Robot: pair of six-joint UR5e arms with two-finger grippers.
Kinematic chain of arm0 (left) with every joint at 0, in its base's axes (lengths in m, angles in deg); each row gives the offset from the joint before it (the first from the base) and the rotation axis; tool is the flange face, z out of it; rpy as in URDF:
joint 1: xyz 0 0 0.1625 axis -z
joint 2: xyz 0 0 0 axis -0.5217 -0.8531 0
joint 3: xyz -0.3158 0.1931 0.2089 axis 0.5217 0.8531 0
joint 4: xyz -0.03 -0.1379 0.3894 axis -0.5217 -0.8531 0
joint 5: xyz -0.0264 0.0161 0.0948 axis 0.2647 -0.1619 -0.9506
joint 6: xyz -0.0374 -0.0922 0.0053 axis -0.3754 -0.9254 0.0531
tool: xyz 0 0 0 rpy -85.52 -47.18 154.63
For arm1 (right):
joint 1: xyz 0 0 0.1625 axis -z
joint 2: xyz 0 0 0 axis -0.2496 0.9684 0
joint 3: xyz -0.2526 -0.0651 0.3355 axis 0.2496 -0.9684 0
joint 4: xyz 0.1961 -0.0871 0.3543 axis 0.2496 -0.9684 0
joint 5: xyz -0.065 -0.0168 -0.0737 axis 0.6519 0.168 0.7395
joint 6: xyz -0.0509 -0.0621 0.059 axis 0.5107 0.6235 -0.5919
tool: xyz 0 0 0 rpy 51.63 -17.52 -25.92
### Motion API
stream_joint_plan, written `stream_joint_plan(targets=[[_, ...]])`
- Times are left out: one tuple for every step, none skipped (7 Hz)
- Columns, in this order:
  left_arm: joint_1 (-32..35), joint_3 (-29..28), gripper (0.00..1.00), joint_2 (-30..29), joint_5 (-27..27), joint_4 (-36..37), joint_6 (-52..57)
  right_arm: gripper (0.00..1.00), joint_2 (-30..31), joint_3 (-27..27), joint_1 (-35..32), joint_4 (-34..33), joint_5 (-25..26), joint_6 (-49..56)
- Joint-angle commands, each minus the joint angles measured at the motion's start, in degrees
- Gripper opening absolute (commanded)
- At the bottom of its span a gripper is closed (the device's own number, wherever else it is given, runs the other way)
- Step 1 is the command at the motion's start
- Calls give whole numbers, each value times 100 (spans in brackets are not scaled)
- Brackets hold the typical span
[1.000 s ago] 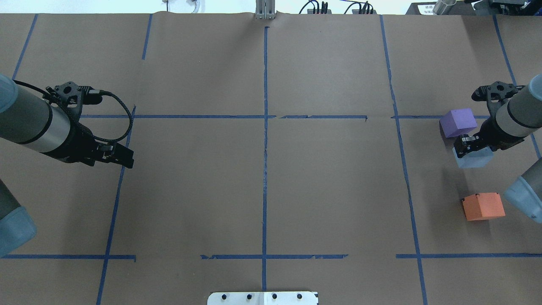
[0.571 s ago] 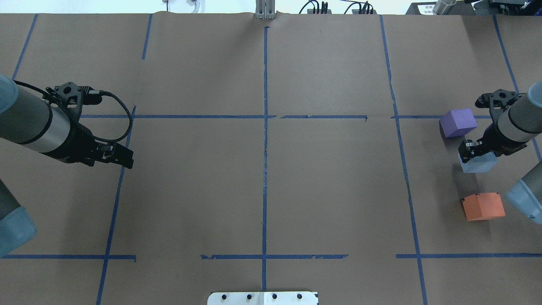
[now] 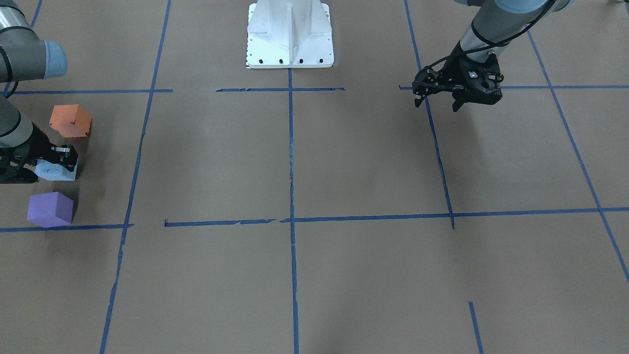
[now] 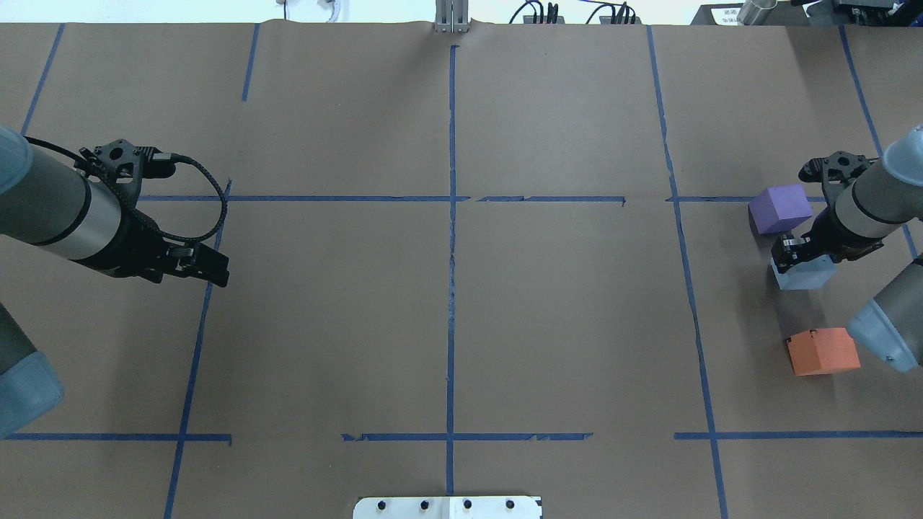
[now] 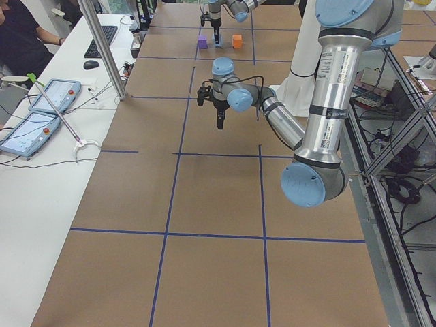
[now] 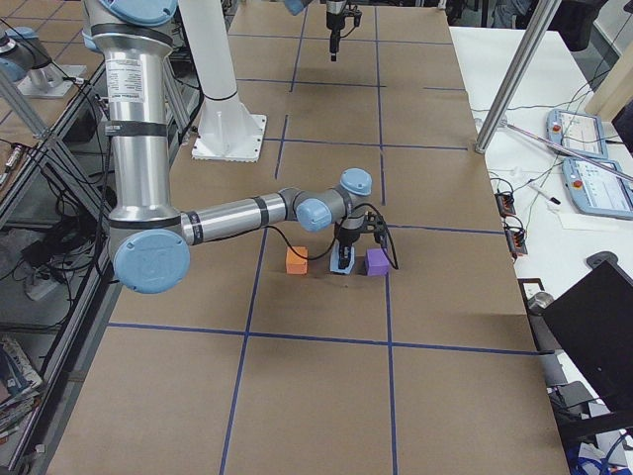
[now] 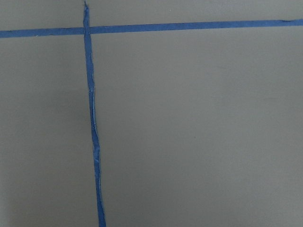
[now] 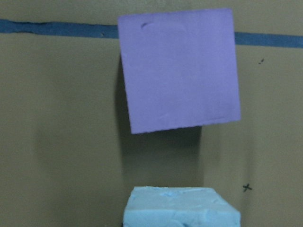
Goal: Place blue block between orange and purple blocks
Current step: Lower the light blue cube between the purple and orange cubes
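Far over on the robot's left, the left gripper (image 3: 436, 103) hangs over bare bench (image 4: 562, 324) with its fingers spread and nothing in them, well apart from the blocks.

On the robot's right side, the purple block (image 4: 780, 207) sits on a blue tape line. Just beside it, the right gripper (image 4: 787, 252) points down, closed on the blue block (image 4: 806, 275). That block is already in the gap between the purple block and the orange block (image 4: 823, 351), touching neither. In the overhead view it sits somewhat nearer the purple one. Whether its base rests on the paper I cannot tell.

The risks lie in the release. If the block is let go above the bench, it may land tilted or roll out of line. The spreading fingers should clear the purple block, since they open alongside it, not toward it. On the lift, the block could cling to one finger and be dragged out of the gap.
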State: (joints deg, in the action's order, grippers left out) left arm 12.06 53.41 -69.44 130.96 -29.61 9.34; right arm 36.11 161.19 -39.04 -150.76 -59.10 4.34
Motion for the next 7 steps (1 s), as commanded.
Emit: stream_joint_plan(targets=[[-9, 0, 100, -44, -9, 0, -110, 11, -96, -47, 5, 8, 6, -1], [-9, 9, 100, -44, 0, 0, -110, 11, -88, -47, 5, 0, 6, 8], [-9, 9, 100, -44, 0, 0, -110, 15, -88, -91, 5, 8, 6, 8], [-9, 9, 100, -44, 0, 0, -110, 43, -96, -109, 23, 8, 6, 17], [-9, 1, 100, -44, 0, 0, -110, 59, -96, -109, 32, 8, 6, 26], [-9, 0, 100, -44, 0, 0, -110, 64, -96, -91, 58, 17, 6, 17], [-9, 0, 100, -44, 0, 0, -110, 99, -96, -83, 58, 17, 15, 8]])
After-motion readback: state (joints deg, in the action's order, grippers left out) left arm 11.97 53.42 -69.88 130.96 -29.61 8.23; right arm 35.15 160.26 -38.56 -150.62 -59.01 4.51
